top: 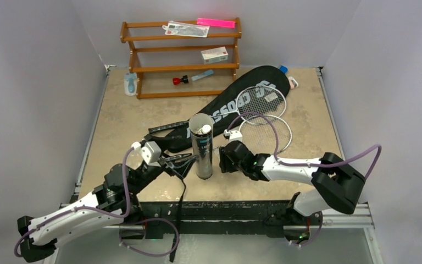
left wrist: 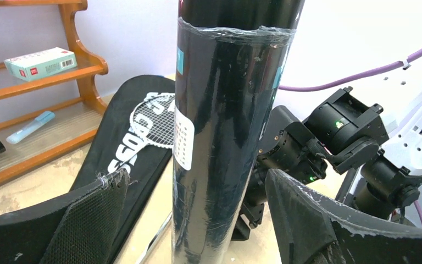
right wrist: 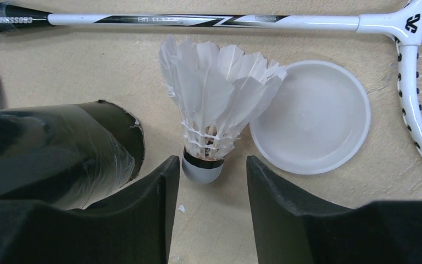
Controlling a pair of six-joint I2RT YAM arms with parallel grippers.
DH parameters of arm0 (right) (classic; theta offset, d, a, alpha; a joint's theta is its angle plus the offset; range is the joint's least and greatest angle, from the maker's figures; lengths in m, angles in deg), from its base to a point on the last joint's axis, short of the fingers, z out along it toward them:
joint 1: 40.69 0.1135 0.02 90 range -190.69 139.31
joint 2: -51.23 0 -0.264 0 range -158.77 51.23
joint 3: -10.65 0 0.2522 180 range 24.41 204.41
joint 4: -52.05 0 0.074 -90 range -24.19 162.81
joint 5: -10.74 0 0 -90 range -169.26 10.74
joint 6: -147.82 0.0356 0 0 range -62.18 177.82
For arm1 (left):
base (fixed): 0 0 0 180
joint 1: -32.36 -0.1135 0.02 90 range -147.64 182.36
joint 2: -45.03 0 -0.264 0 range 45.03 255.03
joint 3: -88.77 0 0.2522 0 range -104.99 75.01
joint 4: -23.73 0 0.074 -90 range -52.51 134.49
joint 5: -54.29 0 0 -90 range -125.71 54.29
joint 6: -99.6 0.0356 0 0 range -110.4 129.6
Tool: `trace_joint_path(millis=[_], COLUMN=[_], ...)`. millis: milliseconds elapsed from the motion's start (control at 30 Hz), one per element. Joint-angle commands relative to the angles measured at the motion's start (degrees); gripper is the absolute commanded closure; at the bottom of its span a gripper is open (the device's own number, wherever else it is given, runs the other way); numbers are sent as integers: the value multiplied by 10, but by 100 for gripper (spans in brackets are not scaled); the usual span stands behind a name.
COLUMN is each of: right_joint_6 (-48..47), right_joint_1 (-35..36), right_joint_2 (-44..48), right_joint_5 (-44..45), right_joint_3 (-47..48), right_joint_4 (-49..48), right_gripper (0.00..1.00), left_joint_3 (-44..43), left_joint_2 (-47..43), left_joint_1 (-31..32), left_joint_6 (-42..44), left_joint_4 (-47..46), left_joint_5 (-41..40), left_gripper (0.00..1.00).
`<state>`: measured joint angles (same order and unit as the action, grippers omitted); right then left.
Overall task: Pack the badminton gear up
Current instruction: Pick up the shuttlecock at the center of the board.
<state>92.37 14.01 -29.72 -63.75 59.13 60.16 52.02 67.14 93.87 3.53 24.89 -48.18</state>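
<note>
Tube standing, one shuttlecock inside it, another loose on the table beside it.

Nearest in, the left tool (left wrist: 196,187) is spread wide with the dark tube (top: 203,151) upright between its fingers, nothing clamped. The tube's top is open and a white shuttlecock (top: 205,130) sits inside, close to the rim. Just right of the tube the right tool (right wrist: 211,181) is apart too, a finger on either side of the cork of a loose shuttlecock (right wrist: 214,104) lying on the table (top: 121,118), not touching it. A round white lid (right wrist: 313,118) lies flat just beside its feathers. Beyond them is a racket (top: 266,133), its head overlapping that of a second racket (top: 268,98), which rests partly on the long black bag (top: 236,107). At the far wall stands a wooden rack (top: 182,67) with a small box (top: 214,55) on a shelf.
</note>
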Motion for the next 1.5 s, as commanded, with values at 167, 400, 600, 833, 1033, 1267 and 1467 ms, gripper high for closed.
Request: trace_joint_path(millis=[167, 400, 600, 833, 1033, 1267, 1467], right_joint_6=[14, 6, -20, -45, -47, 12, 41], right_joint_1=[-2, -2, -2, -5, -4, -4, -4], right_joint_2=[-24, 36, 134, 224, 288, 344, 390], right_joint_5=[9, 15, -20, -104, -147, -314, -400], right_joint_3=[27, 37, 55, 114, 157, 56, 25], right_joint_4=[-23, 26, 135, 328, 448, 435, 389], right_gripper=[58, 77, 77, 75, 75, 73, 74], left_joint_3=[-71, -106, -126, -145, -163, -107, -68], left_joint_2=[-1, -41, -47, 5, 67, 74, 67], left_joint_1=[0, 0, 0, 0, 1, 2, 5], left_joint_6=[-40, -29, 2, 33, 69, -5, -65], left_joint_4=[125, 209, 276, 310, 331, 252, 195], left_joint_5=[-29, -31, 54, 119, 236, 314, 347], left_gripper=[8, 8, 8, 9, 13, 13, 14])
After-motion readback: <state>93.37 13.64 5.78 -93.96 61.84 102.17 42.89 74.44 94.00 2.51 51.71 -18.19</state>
